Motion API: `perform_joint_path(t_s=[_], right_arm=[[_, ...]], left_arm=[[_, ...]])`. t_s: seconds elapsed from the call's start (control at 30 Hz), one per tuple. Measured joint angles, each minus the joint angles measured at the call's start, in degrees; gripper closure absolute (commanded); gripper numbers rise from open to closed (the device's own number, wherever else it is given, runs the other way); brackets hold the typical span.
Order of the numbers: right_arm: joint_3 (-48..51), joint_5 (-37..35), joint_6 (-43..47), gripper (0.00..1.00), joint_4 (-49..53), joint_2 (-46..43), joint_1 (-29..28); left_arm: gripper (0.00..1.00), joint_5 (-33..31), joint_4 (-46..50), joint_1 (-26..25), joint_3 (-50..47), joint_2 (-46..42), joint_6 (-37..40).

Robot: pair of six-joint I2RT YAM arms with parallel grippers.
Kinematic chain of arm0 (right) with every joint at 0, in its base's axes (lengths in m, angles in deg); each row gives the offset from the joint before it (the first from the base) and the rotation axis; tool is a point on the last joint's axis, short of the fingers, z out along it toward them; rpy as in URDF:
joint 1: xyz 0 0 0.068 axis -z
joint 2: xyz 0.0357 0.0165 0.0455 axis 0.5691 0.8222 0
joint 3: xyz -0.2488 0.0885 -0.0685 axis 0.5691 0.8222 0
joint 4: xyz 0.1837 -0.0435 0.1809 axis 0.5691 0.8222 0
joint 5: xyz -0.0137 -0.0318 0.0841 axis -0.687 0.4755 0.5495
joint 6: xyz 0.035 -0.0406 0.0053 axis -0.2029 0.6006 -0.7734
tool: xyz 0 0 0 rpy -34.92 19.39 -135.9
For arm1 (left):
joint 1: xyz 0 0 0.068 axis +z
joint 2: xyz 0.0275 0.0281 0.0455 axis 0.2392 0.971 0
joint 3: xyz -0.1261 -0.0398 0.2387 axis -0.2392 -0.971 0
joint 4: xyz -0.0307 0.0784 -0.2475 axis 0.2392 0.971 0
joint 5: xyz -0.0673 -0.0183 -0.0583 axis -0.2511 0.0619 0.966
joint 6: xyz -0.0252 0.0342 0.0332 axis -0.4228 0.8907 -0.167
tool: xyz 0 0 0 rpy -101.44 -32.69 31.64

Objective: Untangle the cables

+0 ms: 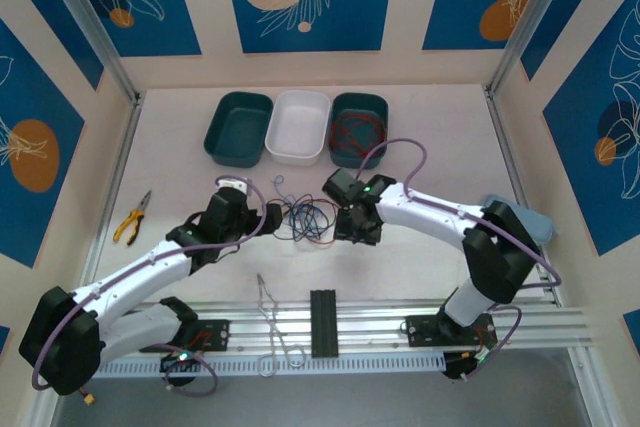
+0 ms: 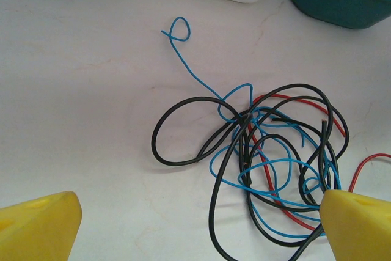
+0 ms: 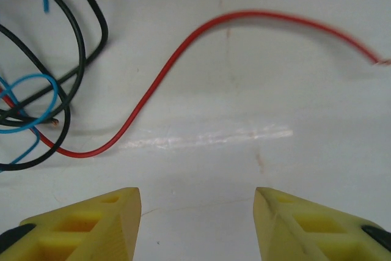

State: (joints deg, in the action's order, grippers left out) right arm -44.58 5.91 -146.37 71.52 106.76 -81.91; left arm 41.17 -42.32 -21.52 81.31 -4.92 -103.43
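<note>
Arms (image 1: 440, 212) bent inward toward cables (image 2: 263, 151); left pincer (image 2: 198, 212) wide, empty; right pincer (image 3: 197, 209) parted, empty.

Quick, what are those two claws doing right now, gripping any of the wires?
Left gripper: open, holding nothing, above the cables.
Right gripper: open, holding nothing.

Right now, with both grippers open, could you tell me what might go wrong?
The red cable ahead of the right gripper runs back into the tangle; pulling it may cinch that tighter. The left gripper hangs over the tangle; closing could pinch several cables together.
</note>
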Motion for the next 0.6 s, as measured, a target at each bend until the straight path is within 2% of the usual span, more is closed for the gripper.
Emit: perform_joint_path(t_s=[0.27, 0.6], right_arm=[[-1.4, 1.3, -5.6, 0.48, -2.6, 5.7, -1.7], [-6.3, 1.3, -6.8, 0.48, -3.1, 10.4, -1.7]], left_arm=[[0.00, 0.4, -0.3, 0.0, 0.0, 0.8, 0.0], [0.00, 0.6, -1.1, 0.0, -0.7, 0.8, 0.0]])
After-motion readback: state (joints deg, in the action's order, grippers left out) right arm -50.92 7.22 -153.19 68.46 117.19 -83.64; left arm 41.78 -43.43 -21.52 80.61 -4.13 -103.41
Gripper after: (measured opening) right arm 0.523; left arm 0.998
